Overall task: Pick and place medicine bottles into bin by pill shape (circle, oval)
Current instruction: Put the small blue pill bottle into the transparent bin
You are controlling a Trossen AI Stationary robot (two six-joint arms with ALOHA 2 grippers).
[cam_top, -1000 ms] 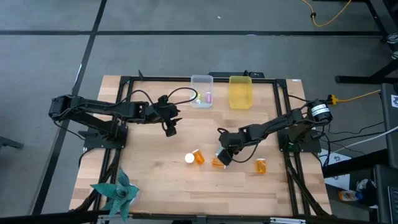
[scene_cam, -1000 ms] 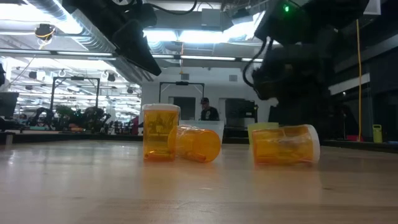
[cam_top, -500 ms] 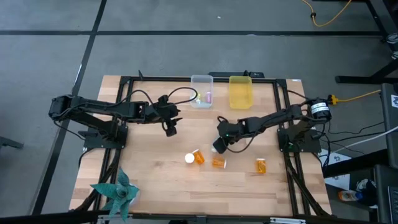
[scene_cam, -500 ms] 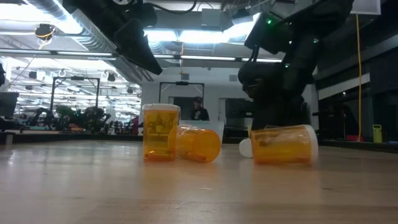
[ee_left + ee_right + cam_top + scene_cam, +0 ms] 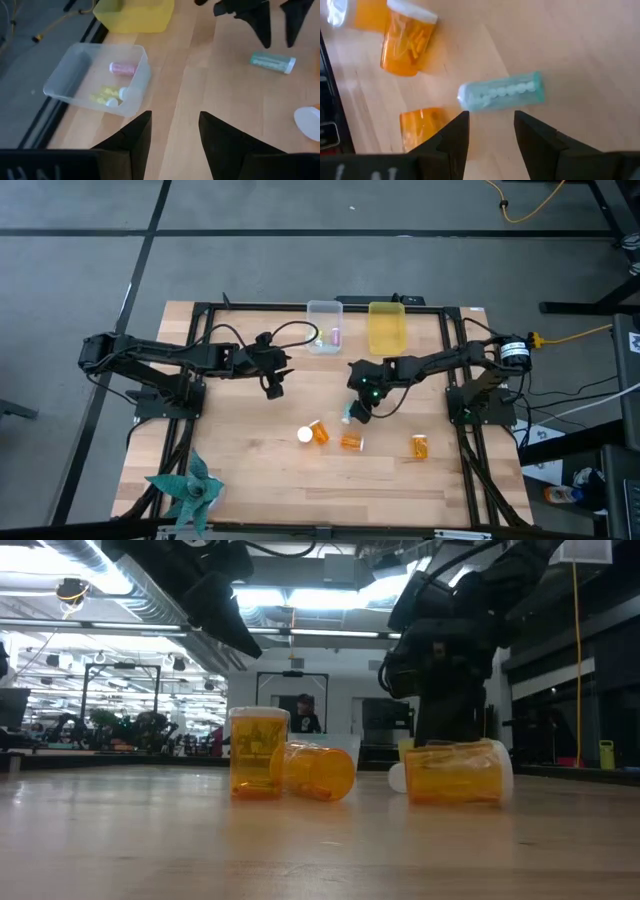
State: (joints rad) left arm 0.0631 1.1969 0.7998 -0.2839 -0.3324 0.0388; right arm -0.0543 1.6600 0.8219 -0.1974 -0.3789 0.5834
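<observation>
A teal vial (image 5: 502, 92) lies on its side on the wooden table (image 5: 250, 470); it also shows in the high view (image 5: 347, 417) and the left wrist view (image 5: 272, 62). My right gripper (image 5: 490, 131) is open and hovers just over it without touching it; in the high view it (image 5: 355, 410) is mid-table. Three amber bottles sit nearer the front: one upright (image 5: 318, 432), with a white cap (image 5: 305, 436) on it, one lying (image 5: 352, 441), and one lying farther right (image 5: 419, 446). My left gripper (image 5: 273, 387) is open and empty, left of centre.
A clear bin (image 5: 325, 326) at the far edge holds a pink vial (image 5: 125, 68) and two yellow-green ones (image 5: 107, 95). A yellow bin (image 5: 387, 327) stands to its right. A teal paper pinwheel (image 5: 188, 490) lies at the near left corner.
My right gripper has gone from the middle amber bottle toward the table's far edge and now stands over the teal vial. The amber bottles have stayed where they were.
</observation>
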